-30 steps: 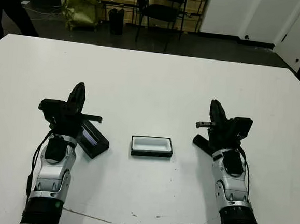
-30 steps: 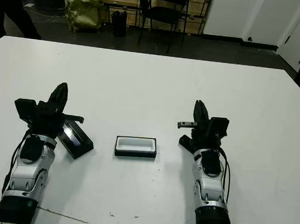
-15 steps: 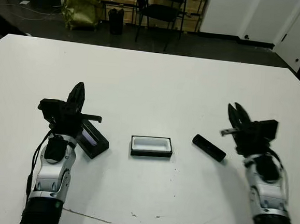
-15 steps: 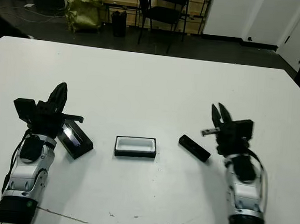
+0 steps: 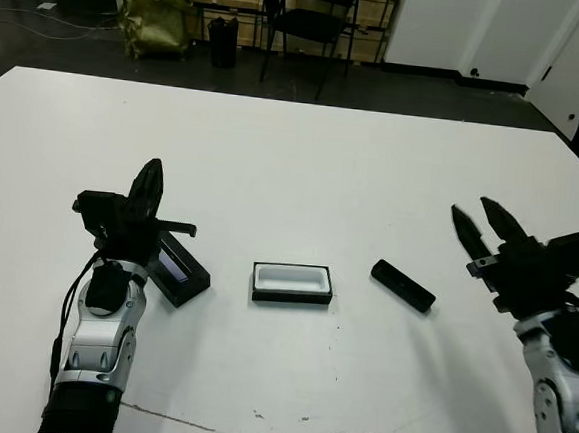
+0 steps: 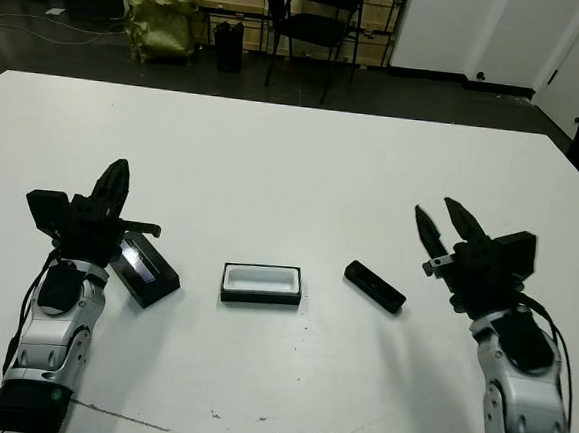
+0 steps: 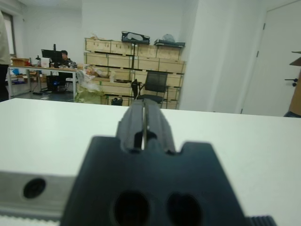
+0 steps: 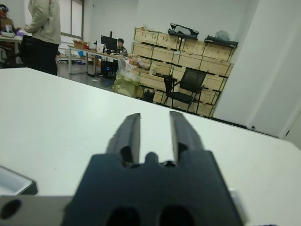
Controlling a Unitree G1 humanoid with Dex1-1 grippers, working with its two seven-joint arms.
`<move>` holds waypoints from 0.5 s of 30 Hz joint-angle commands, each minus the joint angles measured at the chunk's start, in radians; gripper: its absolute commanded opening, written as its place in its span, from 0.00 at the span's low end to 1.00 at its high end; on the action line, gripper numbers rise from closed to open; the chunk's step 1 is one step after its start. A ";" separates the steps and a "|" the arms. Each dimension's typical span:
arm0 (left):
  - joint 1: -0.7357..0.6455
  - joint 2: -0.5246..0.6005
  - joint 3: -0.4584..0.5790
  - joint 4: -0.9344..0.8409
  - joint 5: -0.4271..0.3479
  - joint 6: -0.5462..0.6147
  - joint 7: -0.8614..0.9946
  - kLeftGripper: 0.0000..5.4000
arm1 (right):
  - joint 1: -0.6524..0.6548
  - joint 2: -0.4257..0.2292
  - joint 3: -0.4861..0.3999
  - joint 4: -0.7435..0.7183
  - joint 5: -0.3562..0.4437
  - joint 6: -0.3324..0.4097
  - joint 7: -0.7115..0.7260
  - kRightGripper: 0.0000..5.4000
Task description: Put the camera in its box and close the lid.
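Lighting was even, bright, overhead; white table (image 5: 305, 148) read near blown-out, no hard glare. Shadows were soft and faint, one beside the camera (image 5: 402, 286). Head views were sharp on the table, dimmer in the room beyond. Wrist views: near gripper bodies blurred, background shelves moderately sharp.

White walls, stacked wooden crates (image 8: 169, 52), a black chair (image 8: 181, 92), dark floor.

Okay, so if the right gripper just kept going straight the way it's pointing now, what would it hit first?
Probably nothing. The right gripper points across bare table toward the far edge; its wrist view shows white tabletop ahead, then the room beyond. The camera lies off to its side, out of that line.
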 commanded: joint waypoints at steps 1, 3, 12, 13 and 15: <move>0.008 0.012 0.005 0.025 0.006 -0.007 -0.004 0.00 | 0.052 -0.059 -0.038 -0.043 0.035 0.064 0.042 0.08; 0.007 0.013 0.006 0.027 0.005 -0.006 -0.003 0.00 | 0.077 -0.091 -0.062 -0.056 0.072 0.101 0.083 0.00; 0.008 0.014 0.002 0.018 0.010 0.004 0.002 0.00 | 0.108 -0.230 -0.104 0.049 0.118 0.194 0.248 0.11; 0.008 0.012 0.002 0.015 0.010 0.009 0.004 0.00 | 0.103 -0.242 -0.100 0.061 0.120 0.207 0.263 0.15; 0.010 0.012 0.002 0.010 0.007 0.017 0.004 0.00 | 0.091 -0.254 -0.090 0.098 0.123 0.202 0.304 0.23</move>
